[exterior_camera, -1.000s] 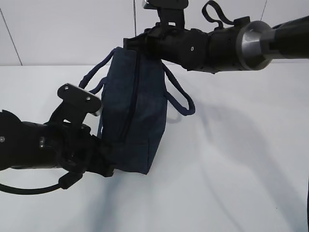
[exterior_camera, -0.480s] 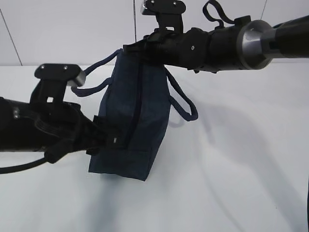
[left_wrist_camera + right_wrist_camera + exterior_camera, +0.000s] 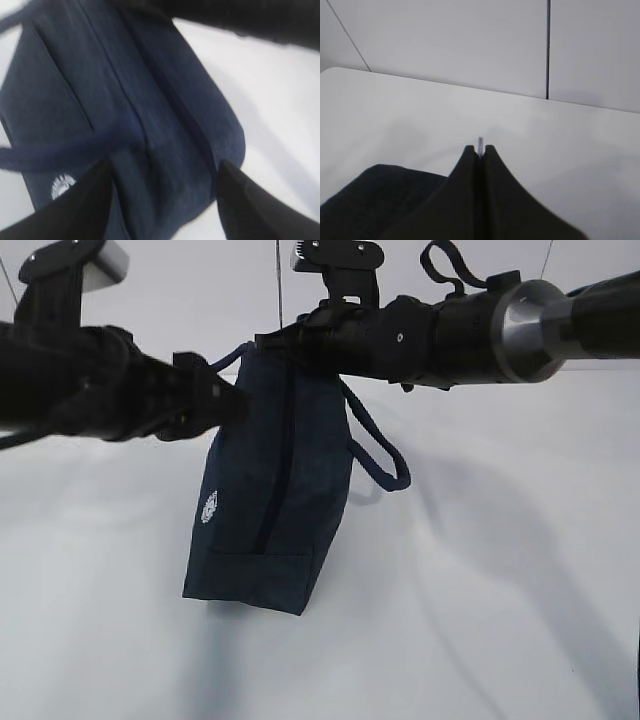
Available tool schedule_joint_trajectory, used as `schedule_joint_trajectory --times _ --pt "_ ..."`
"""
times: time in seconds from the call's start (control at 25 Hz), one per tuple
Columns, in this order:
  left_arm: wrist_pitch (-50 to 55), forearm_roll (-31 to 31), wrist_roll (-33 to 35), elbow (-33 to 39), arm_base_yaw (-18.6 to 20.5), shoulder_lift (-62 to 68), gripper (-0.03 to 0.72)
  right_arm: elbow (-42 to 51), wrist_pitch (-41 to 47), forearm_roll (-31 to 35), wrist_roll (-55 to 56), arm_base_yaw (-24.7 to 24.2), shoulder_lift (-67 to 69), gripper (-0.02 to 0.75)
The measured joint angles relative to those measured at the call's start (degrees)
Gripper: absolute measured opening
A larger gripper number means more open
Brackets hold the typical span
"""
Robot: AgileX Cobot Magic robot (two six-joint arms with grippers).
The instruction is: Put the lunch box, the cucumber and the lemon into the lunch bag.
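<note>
Hanging lunch bag (image 3: 270, 490) pinched at top by right end effector (image 3: 272, 343), contents hidden, left end effector (image 3: 162, 192) spread wide, empty

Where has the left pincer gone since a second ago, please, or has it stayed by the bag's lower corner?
Yes, it moved: the left pincer rose from the lunch bag's lower left corner to beside its top, jaws now apart.

Bright, even overhead light, soft shadows.
Left wrist view is motion-blurred; the lunch bag (image 3: 270, 480) casts a faint shadow on the white table (image 3: 500, 620).
</note>
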Motion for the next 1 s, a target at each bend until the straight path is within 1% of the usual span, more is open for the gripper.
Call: schedule_joint_trajectory --times 0.16,0.28,0.44,0.64,0.68,0.76,0.8,0.88,0.96,1.0 --pt "6.8 0.0 0.0 -6.4 4.2 3.0 0.455 0.0 0.1 -0.2 -0.1 0.0 0.0 0.000" --pt "11.9 0.3 0.0 -11.1 6.2 6.8 0.454 0.0 0.1 -0.2 -0.1 0.0 0.0 0.000" --pt "16.0 0.7 0.0 -15.9 8.0 11.7 0.454 0.0 0.1 -0.2 -0.1 0.0 0.0 0.000" --pt "19.0 0.8 0.0 -19.3 8.4 17.0 0.439 0.0 0.1 -0.2 -0.1 0.0 0.0 0.000" --pt "19.3 0.9 0.0 -19.3 8.4 17.8 0.419 0.0 0.1 -0.2 -0.1 0.0 0.0 0.000" --pt "19.7 1.6 0.0 -19.3 8.4 18.7 0.342 0.0 0.1 -0.2 -0.1 0.0 0.0 0.000" --pt "19.9 2.2 0.0 -19.3 8.4 18.8 0.270 0.0 0.1 -0.2 -0.1 0.0 0.0 0.000" --pt "20.2 3.7 0.0 -19.4 8.4 18.8 0.102 0.0 0.1 -0.2 -0.1 0.0 0.0 0.000" --pt "20.8 6.1 0.0 -19.4 8.4 18.8 0.032 0.0 0.2 -0.2 -0.1 0.0 0.0 0.000" --pt "21.6 7.4 0.1 -19.4 8.5 18.8 0.019 0.0 0.3 -0.2 -0.1 0.0 0.0 0.000"
